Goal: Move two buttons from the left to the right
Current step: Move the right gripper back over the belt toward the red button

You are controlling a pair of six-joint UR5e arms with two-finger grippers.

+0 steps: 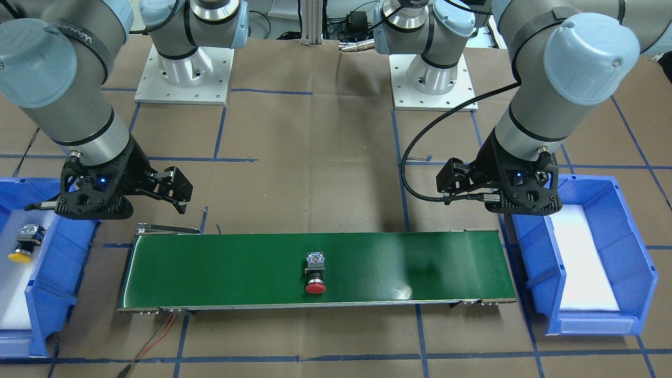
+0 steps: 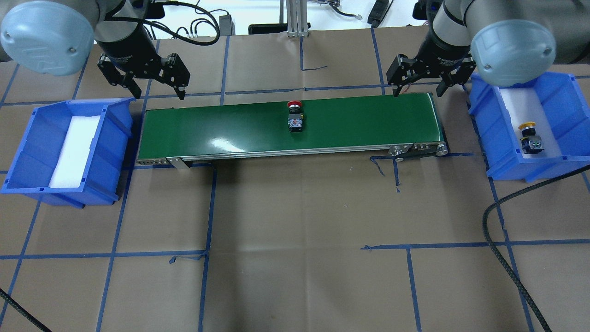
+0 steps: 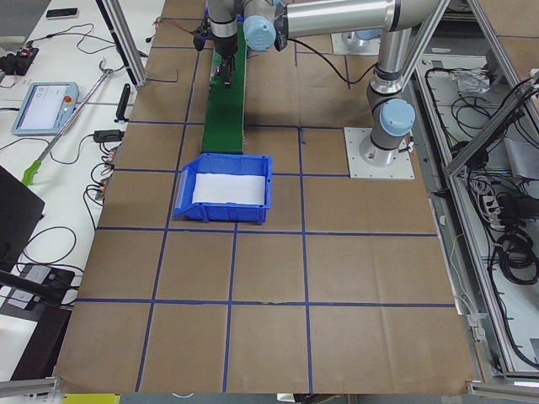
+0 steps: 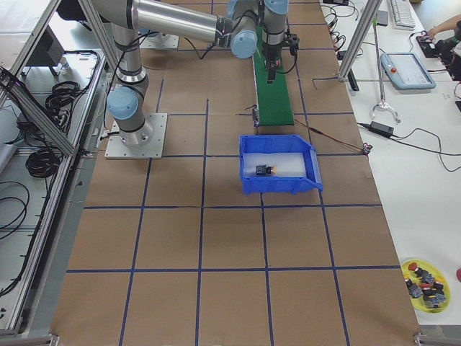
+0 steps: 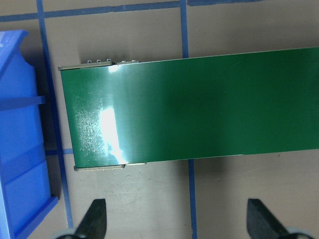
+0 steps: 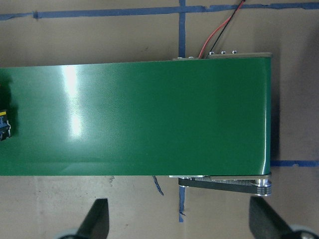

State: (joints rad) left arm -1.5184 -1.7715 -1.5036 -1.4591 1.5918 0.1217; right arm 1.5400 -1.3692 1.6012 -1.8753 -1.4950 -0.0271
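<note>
The red-capped button (image 2: 295, 115) lies on its side near the middle of the green conveyor belt (image 2: 221, 127); it also shows in the front view (image 1: 315, 273), and its edge shows at the left border of the right wrist view (image 6: 4, 124). The yellow-capped button (image 2: 530, 136) lies in the blue bin on the right (image 2: 567, 108), seen too in the front view (image 1: 23, 244). My left gripper (image 2: 156, 90) hangs open and empty over the belt's left end (image 5: 99, 119). My right gripper (image 2: 417, 90) hangs open and empty over the belt's right end (image 6: 249, 114).
A second blue bin (image 2: 27, 152) with a white foam pad and nothing else in it stands left of the belt. Red and black wires (image 6: 219, 35) run from the belt's right end. A black cable (image 2: 507, 258) crosses the table at the near right.
</note>
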